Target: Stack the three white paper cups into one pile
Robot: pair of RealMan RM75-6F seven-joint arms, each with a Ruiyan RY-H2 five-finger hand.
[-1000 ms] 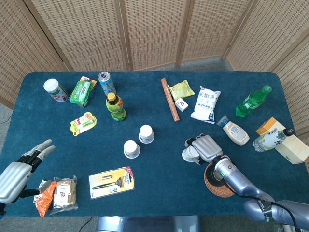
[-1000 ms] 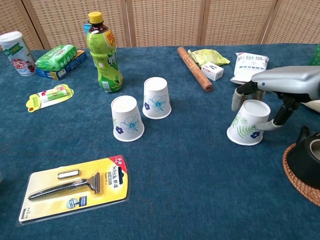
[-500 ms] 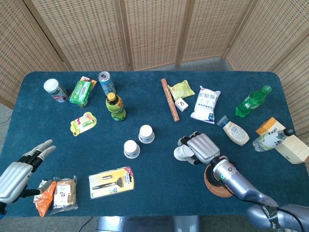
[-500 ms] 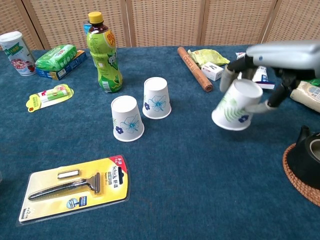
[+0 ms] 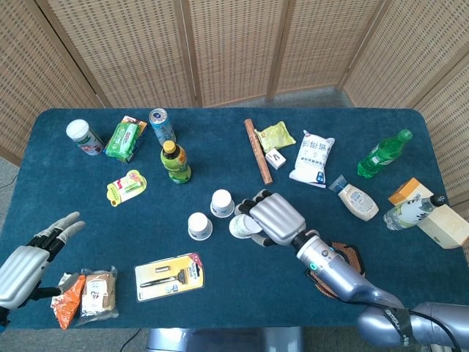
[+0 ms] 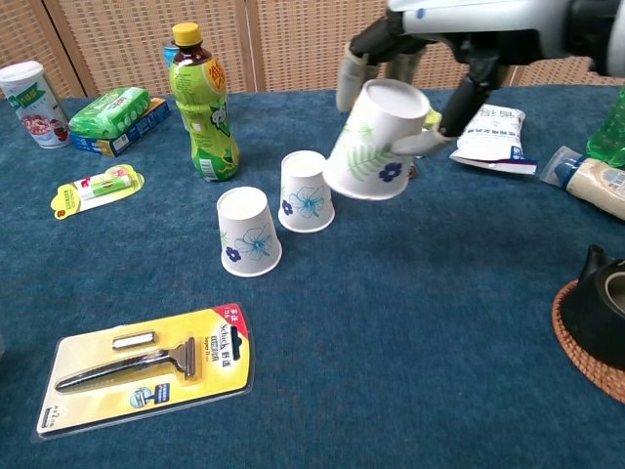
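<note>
Carrying third cup (image 6: 375,144) leftward, right hand (image 6: 459,39) now beside standing cups (image 6: 306,191)

Right robot hand (image 6: 430,59) grips overhead, raised; left robot hand (image 5: 29,258) rests with fingers spread.

1. Two upturned cups (image 6: 249,232) (image 6: 306,191) stand side by side at frame centre-left.
2. Held cup (image 6: 376,154), tilted, hangs right of them.
3. Razor pack (image 6: 146,367) lies lower left.

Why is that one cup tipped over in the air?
The right hand holds the paper cup tilted, mouth down, above the table beside two upside-down cups. Nothing looks spilled or damaged.
</note>
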